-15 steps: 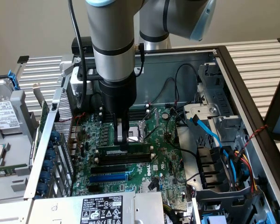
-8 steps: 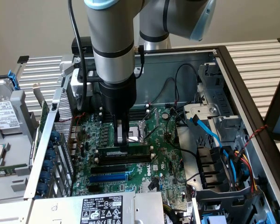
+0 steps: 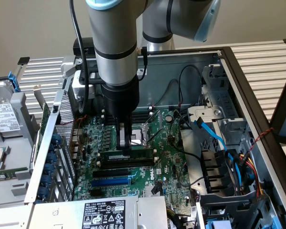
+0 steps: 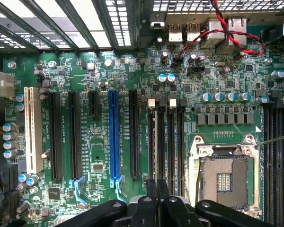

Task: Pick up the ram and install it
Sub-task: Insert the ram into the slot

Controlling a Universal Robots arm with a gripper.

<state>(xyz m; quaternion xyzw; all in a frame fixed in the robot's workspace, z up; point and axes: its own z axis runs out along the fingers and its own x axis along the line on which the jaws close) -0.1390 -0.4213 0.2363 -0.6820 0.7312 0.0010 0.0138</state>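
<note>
Closest in the exterior view is a grey box (image 3: 105,212) with a black sticker. Just behind it lies the green board (image 3: 169,157) inside the computer case (image 3: 181,64). On the board the blue slot (image 3: 112,181) comes first, then an empty black slot (image 3: 117,171), then the ram (image 3: 133,156).

The ram is a long thin green stick. It stands on its edge in another black slot and lies across the board. The gripper (image 3: 125,145) comes straight down on the middle of it, with its two fingers pinched tight on the ram's top edge.

In the wrist view the ram (image 4: 155,142) is a thin pale line running in between the dark fingers (image 4: 150,198) of the gripper (image 4: 156,189), with the blue slot (image 4: 113,139) well to one side.

Just behind the ram in the exterior view is the square silver socket (image 3: 142,132). The thick grey arm (image 3: 115,47) rises above it. Farthest back is the grey wall of the case.
</note>
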